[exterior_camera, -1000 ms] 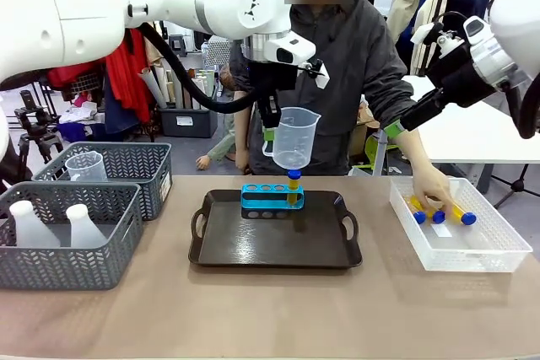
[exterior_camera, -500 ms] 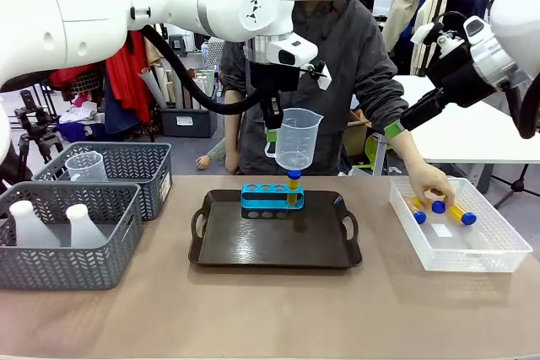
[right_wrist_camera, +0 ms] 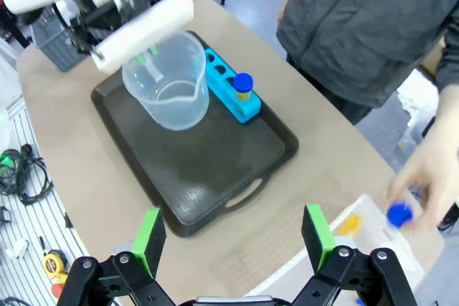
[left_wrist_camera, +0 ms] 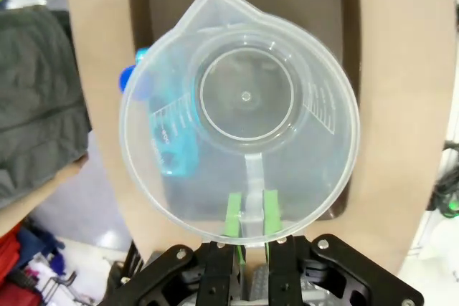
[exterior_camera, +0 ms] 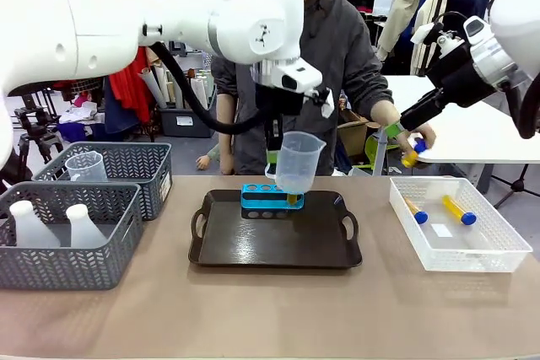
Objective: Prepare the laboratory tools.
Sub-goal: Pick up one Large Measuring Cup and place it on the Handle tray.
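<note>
In the left wrist view, the left gripper [left_wrist_camera: 247,214] is clenched on the handle of the clear plastic measuring beaker [left_wrist_camera: 240,105], which stands upright and mouth up at centre frame over the dark brown handled tray [left_wrist_camera: 337,5]. The right wrist view adds a yellow blue-capped tube [right_wrist_camera: 244,85] standing upright in the blue four-hole rack [right_wrist_camera: 219,73] just beside the beaker, with bare tray toward the lower rim. At the bottom edge of that view the right gripper [right_wrist_camera: 233,238] stands released.

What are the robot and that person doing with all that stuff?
They are setting out lab tools. The robot's left gripper holds a clear beaker by its handle, over the dark tray near the blue rack, which has one yellow tube in it. The person's hand holds another yellow tube up above the white bin, where two more lie. The right gripper hangs open, holding nothing.
</note>
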Robot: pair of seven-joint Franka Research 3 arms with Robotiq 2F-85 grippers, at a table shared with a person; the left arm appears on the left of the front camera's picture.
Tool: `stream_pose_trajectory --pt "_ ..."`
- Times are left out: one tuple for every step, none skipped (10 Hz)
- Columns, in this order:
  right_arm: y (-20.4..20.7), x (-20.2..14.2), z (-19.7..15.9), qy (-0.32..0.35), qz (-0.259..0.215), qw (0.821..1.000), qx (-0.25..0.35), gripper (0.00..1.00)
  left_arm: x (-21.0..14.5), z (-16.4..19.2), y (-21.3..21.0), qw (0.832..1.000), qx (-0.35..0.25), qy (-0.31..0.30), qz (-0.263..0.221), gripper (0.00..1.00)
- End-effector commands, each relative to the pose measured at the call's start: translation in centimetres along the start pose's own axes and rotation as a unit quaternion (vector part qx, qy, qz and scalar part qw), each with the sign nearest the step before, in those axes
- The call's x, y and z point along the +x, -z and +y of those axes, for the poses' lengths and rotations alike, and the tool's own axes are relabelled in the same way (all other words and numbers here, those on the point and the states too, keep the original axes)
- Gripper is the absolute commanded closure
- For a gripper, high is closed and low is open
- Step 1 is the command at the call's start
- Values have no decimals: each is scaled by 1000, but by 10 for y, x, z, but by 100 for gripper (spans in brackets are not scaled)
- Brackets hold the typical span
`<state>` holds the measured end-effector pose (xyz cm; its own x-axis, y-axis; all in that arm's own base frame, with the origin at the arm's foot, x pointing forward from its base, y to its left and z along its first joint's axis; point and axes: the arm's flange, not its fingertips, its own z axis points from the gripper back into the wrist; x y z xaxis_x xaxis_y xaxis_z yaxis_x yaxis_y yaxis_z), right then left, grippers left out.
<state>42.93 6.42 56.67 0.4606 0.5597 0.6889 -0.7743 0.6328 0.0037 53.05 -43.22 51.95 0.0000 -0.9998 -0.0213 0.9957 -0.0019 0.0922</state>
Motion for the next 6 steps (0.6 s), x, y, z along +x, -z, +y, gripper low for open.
stream_pose_trajectory --pt "0 0 -2 2 -11 1000 10 0 -1 -7 18 999 21 35 7 100" --pt "0 0 -2 2 -11 1000 10 0 0 -10 36 999 16 47 2 100" --pt "0 0 -2 2 -11 1000 10 0 1 -11 54 999 9 51 -8 100" --pt "0 0 -2 2 -11 1000 10 0 0 -9 68 998 9 57 -11 100" --pt "0 0 -2 2 -11 1000 10 0 2 -7 77 998 17 66 -18 100" --pt "0 0 -2 2 -11 1000 10 0 5 -5 84 997 18 72 -24 100"
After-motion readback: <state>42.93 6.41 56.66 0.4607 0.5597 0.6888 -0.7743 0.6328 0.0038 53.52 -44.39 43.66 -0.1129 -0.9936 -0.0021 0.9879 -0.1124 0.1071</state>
